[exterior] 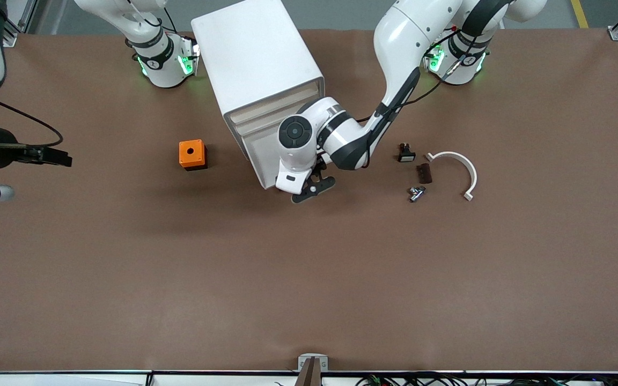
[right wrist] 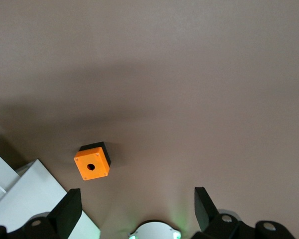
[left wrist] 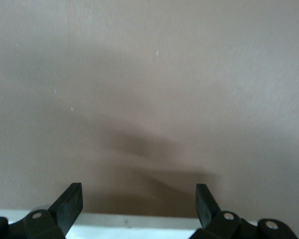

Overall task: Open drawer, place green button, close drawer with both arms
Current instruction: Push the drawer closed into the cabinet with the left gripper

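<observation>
Left tool (exterior: pixel 313 188), matte black, spread before matte sharp-edged cabinet (exterior: pixel 258 69).

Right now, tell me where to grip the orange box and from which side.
Probably pinch two opposite flat side walls of the orange box, coming straight down: it sits upright, hole up, apart from the cabinet. Right gripper, open, hangs over the table; left gripper, open, is at the cabinet's front.
</observation>
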`<control>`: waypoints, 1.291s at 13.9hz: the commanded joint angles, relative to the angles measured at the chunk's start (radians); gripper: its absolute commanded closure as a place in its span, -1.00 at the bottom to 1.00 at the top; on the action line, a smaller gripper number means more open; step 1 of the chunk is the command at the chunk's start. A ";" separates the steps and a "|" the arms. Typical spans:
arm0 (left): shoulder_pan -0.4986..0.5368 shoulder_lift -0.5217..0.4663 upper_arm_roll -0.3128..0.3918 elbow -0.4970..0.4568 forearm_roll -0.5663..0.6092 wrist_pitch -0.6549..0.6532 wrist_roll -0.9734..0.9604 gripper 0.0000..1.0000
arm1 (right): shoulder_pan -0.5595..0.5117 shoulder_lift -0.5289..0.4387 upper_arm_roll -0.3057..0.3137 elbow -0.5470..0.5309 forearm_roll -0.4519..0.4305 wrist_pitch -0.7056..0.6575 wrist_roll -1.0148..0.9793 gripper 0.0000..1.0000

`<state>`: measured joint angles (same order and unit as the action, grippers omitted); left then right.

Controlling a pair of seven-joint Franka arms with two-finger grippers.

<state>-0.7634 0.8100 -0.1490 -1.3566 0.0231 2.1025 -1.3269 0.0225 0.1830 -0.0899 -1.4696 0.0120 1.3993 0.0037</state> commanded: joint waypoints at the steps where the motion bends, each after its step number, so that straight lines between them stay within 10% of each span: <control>1: 0.003 -0.028 -0.030 -0.059 0.025 0.019 -0.015 -1.00 | -0.004 -0.005 0.022 -0.002 -0.024 -0.002 -0.027 -1.00; 18: 0.009 -0.026 -0.112 -0.088 -0.179 0.007 -0.048 -1.00 | -0.015 0.013 0.022 0.121 -0.024 -0.011 -0.019 -1.00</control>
<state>-0.7581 0.8090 -0.2521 -1.4114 -0.1189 2.1054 -1.3611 0.0190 0.1879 -0.0773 -1.3975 0.0015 1.4051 -0.0102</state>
